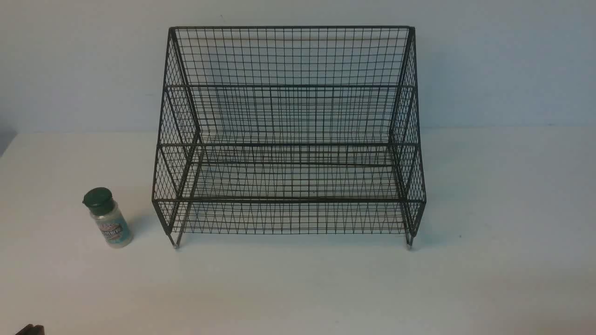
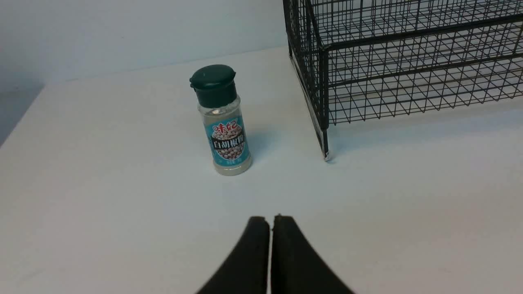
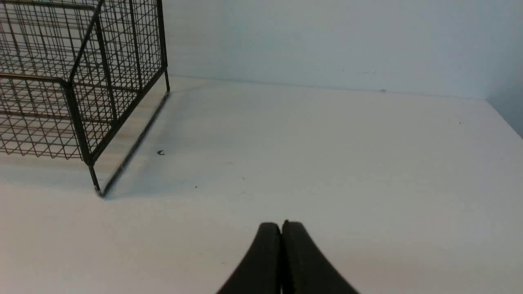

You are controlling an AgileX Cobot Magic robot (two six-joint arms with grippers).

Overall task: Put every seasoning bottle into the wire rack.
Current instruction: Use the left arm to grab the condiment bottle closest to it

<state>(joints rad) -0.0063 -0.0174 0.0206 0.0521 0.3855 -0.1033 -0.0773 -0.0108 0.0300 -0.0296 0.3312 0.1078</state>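
Observation:
A small clear seasoning bottle [image 1: 108, 217] with a dark green cap and a teal label stands upright on the white table, left of the wire rack [image 1: 288, 139]. The black stepped rack sits mid-table against the wall, and nothing lies on its tiers. In the left wrist view the bottle [image 2: 222, 120] stands beyond my left gripper [image 2: 270, 220], which is shut and holds nothing; the rack's corner foot [image 2: 325, 154] is off to the side. My right gripper [image 3: 281, 226] is shut too, empty, over bare table near the rack's other end [image 3: 81, 81].
A wall rises directly behind the rack. The table's left edge [image 1: 7, 144] lies beyond the bottle. A tiny dark speck [image 3: 160, 152] lies on the table beside the rack's right end. A dark corner of my left arm [image 1: 30, 329] shows at the bottom.

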